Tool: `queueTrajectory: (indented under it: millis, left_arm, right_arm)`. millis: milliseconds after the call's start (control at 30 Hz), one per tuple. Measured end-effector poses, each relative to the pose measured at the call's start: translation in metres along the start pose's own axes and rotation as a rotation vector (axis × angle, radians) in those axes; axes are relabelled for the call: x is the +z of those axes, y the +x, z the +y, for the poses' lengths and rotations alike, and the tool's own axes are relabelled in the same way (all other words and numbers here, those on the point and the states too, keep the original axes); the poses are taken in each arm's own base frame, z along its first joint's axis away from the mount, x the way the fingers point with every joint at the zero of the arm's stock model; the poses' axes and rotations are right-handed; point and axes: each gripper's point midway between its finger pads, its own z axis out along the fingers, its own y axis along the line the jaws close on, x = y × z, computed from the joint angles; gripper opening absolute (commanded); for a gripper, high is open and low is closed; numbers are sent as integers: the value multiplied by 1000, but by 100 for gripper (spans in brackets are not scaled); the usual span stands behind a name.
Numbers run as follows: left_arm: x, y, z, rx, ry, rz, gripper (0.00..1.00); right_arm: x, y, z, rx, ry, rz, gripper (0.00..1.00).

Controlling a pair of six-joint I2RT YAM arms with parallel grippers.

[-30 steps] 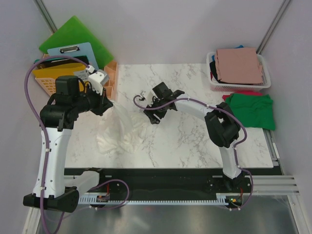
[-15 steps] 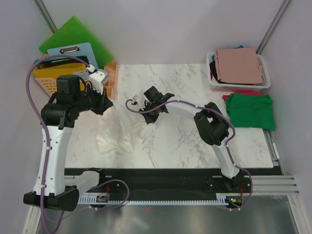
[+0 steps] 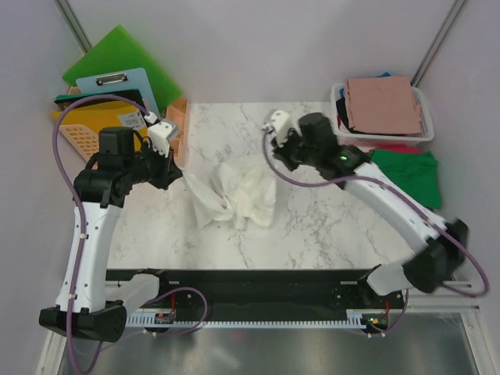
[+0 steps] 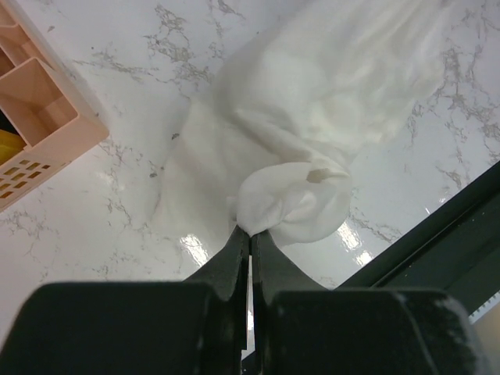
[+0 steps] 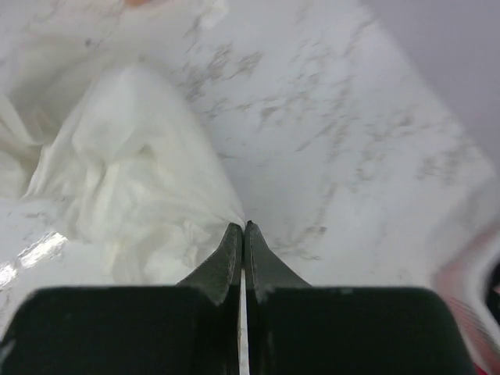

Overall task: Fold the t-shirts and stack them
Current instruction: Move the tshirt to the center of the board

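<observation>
A cream-white t-shirt (image 3: 238,199) hangs bunched between my two grippers over the marble table (image 3: 328,226). My left gripper (image 3: 178,176) is shut on one crumpled end of it (image 4: 293,203), the jaws (image 4: 250,232) pinching the cloth. My right gripper (image 3: 276,162) is shut on the other edge; in the right wrist view the cloth (image 5: 133,172) runs to the tips (image 5: 244,226). A dusty-pink t-shirt (image 3: 383,104) lies on top in the white basket (image 3: 426,133), with black (image 3: 341,109) and blue (image 3: 383,76) cloth showing. A green t-shirt (image 3: 406,176) lies folded at the right over a red one (image 3: 394,148).
Green boards (image 3: 117,55) and a blue clipboard (image 3: 129,86) lean at the back left over a yellow basket (image 3: 78,133). A peach organizer (image 3: 178,121) (image 4: 31,109) stands at the table's left edge, close to my left gripper. The dark front rail (image 4: 453,234) borders the table.
My right gripper has shut on the cream-white t-shirt and swung right and back with it. The shirt has been pulled from the left toward mid-table. The left gripper has kept its hold.
</observation>
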Motion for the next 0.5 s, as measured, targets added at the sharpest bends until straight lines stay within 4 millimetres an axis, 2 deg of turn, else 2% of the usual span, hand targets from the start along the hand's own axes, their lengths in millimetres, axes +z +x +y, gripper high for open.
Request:
queueTrajectory:
  millis: [67,133,167,267,367,433,467,500]
  left_arm:
    - [-4,-2,-2,8,-4,-17,2]
    - [-9,-6,-4,19,-7,-40,2]
    - [-13,-9,-6,26,-5,-55,2]
    - [-31,-32,-11,61,-8,-129,2]
    - [-61,-66,-17,120,-38,-243,2]
    - [-88,-85,-24,164,-67,-327,2]
    - [-114,-99,-32,203,-94,-400,2]
    - [-121,-102,-35,213,-102,-420,2]
  right_arm:
    - [-82,-26,-33,4,149,-146,0]
    - [-159,-46,-53,-7,305,-280,0]
    - [-194,-55,-53,-20,357,-345,0]
    - [-279,-74,-37,-62,432,-512,0]
    - [-331,-77,-31,-76,495,-579,0]
    - [-356,-74,-32,-83,548,-591,0]
    - [-366,-72,-33,-87,573,-595,0]
    - [-371,-68,-33,-86,587,-591,0]
